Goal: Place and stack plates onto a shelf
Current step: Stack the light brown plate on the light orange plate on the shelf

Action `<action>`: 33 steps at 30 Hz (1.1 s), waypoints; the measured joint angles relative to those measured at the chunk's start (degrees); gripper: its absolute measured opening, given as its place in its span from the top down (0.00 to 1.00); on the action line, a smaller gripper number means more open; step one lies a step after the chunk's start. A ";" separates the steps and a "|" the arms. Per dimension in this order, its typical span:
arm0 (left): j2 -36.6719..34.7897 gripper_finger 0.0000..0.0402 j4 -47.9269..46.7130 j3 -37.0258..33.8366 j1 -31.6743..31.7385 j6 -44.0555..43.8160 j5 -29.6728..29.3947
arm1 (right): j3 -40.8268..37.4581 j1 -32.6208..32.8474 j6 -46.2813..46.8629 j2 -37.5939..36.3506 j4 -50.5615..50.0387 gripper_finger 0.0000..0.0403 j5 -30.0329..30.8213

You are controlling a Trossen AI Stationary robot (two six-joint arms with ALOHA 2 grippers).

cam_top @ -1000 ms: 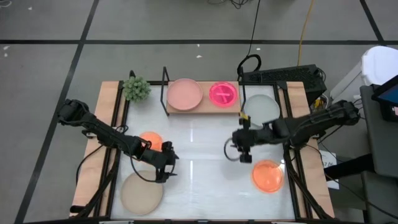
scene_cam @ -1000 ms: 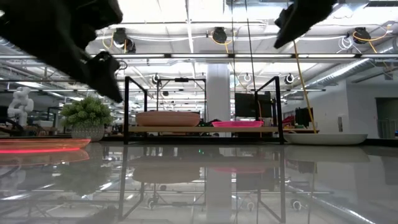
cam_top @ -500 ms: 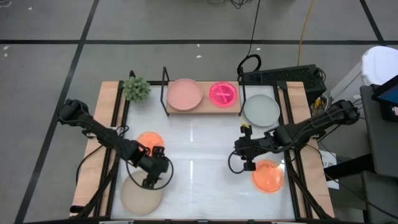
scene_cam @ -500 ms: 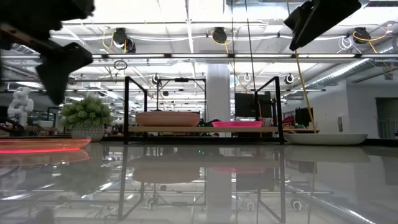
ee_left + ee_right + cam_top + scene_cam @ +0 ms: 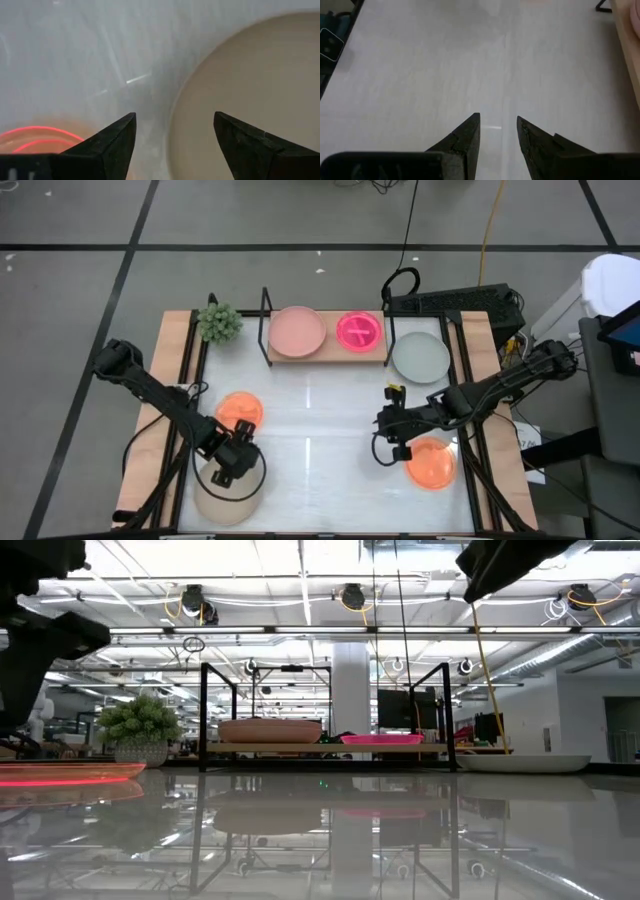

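Left gripper now over beige plate, fingers apart, shelf lengthwise left-right

Dusty pink plate and hot pink plate on the shelf, potted plant beside it.

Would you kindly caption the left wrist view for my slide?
Left gripper, fingers apart, straddles the rim of the beige plate on the white table.

Left gripper has moved from beside the orange plate to over the beige plate's rim, jaws narrowing; right gripper shifted toward the second orange plate.
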 joint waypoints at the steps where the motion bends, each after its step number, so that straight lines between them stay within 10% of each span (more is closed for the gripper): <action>1: 0.00 0.35 0.53 -0.54 -0.04 0.00 -0.01 | 0.00 0.00 -0.14 0.00 0.21 0.72 0.02; 19: 0.02 0.79 1.44 -4.33 -1.60 3.29 -3.23 | 0.00 -0.04 -4.96 0.02 3.24 0.72 4.42; 33: 0.04 0.77 3.28 -4.35 -1.47 0.17 -6.74 | 0.00 -0.02 -3.55 0.02 3.68 0.72 4.25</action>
